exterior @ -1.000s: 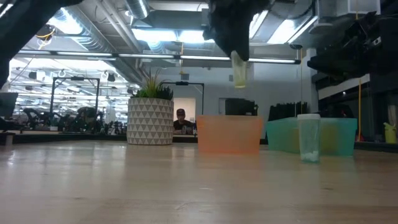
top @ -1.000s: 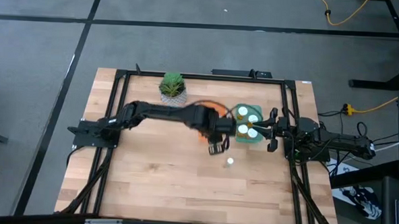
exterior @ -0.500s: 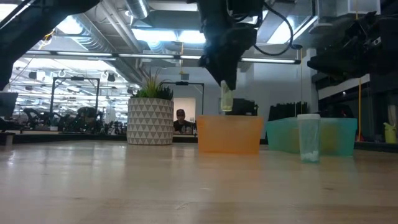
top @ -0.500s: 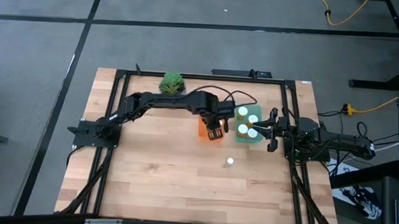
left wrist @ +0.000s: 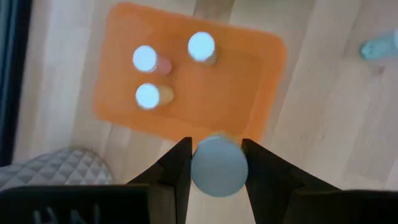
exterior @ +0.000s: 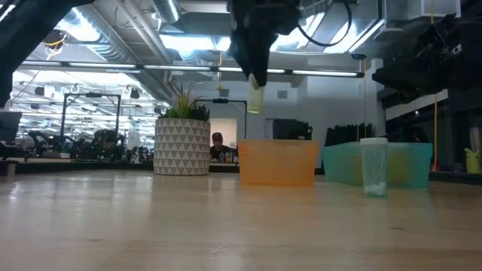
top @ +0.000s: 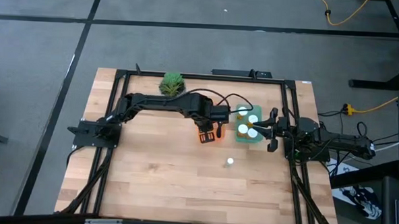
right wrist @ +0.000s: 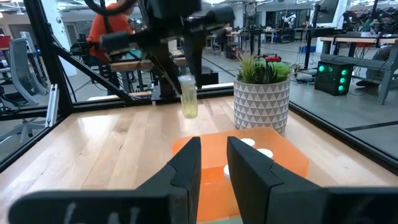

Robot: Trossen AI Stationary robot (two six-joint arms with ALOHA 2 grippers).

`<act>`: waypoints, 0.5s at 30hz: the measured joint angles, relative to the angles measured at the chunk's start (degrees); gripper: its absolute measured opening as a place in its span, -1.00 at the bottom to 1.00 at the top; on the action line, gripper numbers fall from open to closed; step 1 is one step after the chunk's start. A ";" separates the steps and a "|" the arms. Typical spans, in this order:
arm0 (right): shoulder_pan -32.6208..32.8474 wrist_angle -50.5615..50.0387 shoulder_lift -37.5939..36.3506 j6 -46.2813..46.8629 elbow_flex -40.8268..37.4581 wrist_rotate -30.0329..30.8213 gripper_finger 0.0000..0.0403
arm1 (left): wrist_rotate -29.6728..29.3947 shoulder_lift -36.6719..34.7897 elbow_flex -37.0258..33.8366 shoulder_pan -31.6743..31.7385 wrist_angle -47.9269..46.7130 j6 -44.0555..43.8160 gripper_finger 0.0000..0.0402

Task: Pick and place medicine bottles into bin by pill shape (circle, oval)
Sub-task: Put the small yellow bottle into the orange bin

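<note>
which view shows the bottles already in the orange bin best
The left wrist view: it looks straight down into the orange bin, showing three white-capped bottles. The right wrist view has one cap partly hidden by a finger; the low view shows just the bin's wall; the high view's arm hides them.

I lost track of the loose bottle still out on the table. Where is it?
In the high view the lone bottle stands on bare wood toward the right side, in front of the green bin, apart from both bins.

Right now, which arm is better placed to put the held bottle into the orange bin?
Left: the left gripper holds the bottle above the orange bin; the right gripper waits by the green bin.
</note>
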 joint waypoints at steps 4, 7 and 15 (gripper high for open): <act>0.00 0.04 0.13 0.02 0.00 -0.01 -0.60 | -0.12 -1.37 0.00 -0.78 -2.26 0.01 -0.43; 0.00 0.13 0.13 0.00 0.00 0.00 -0.60 | -0.18 -2.57 0.00 -1.60 -2.79 0.04 -0.43; 0.00 -0.04 0.07 0.02 0.00 0.00 -0.60 | -1.67 -4.51 -0.44 -4.89 -7.10 -1.41 -0.43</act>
